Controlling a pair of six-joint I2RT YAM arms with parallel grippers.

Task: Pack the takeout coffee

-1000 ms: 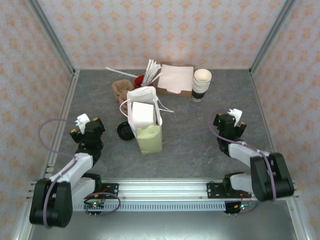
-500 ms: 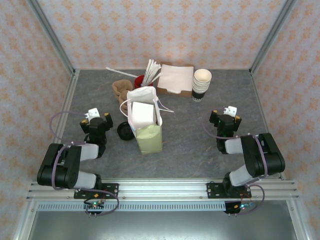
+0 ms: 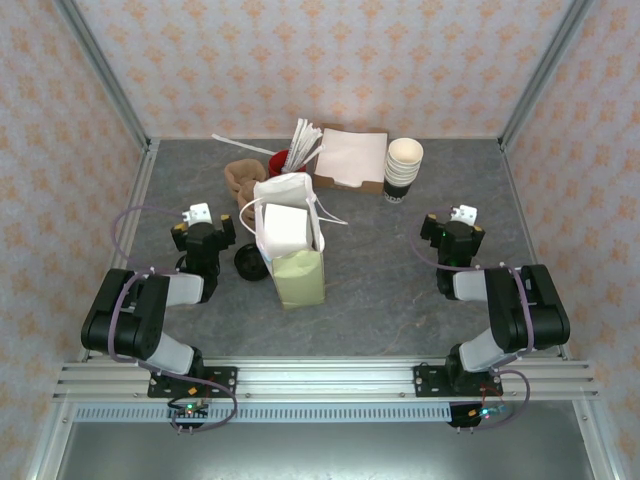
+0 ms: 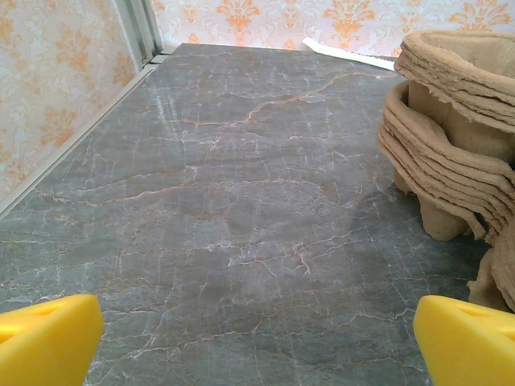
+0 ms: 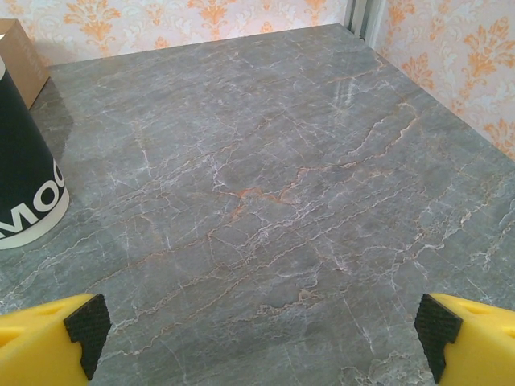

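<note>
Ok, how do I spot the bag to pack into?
Look at the middle of the grey marble table. The paper bag stands there open-topped, in front of the brown pulp trays; it is pale green with looped handles.

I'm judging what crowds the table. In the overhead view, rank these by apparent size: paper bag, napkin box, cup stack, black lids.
1. paper bag, plainly largest, though its height brings it nearer the camera
2. napkin box
3. cup stack
4. black lids, smallest

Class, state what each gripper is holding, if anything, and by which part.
Nothing: the left gripper and right gripper are both open and empty.
</note>
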